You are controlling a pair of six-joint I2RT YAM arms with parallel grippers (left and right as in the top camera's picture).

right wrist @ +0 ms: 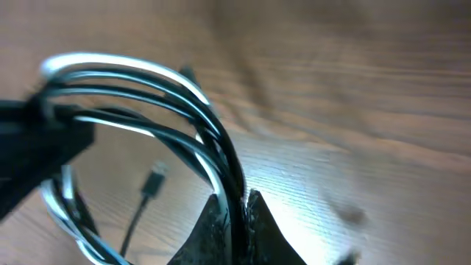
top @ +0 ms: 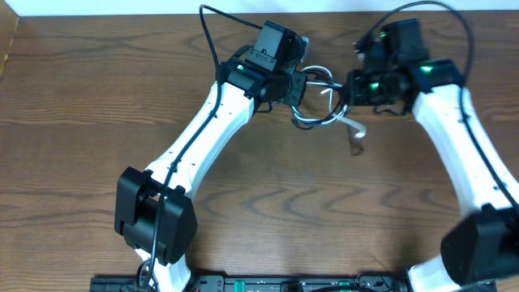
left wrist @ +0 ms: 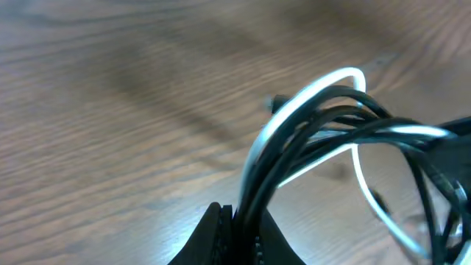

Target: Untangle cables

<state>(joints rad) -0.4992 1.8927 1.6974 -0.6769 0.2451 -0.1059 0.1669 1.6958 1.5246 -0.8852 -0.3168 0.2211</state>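
Note:
The cables (top: 318,113), one black and one white, hang as a tangled loop between my two grippers above the far middle of the table. My left gripper (top: 297,86) is shut on one side of the bundle. In the left wrist view its jaws (left wrist: 246,237) pinch the strands, and the white cable (left wrist: 324,79) arcs over the black cable (left wrist: 333,112). My right gripper (top: 344,89) is shut on the other side. The right wrist view has its jaws (right wrist: 240,224) closed on black and white strands (right wrist: 221,158). A black plug end (right wrist: 153,180) dangles below the loop.
A loose white tail (top: 355,136) of the bundle droops above the wooden table (top: 268,203). Thick black arm cables (top: 209,36) curve above both wrists. The left arm's base (top: 154,215) stands at the near left and the right arm's base (top: 478,243) at the near right.

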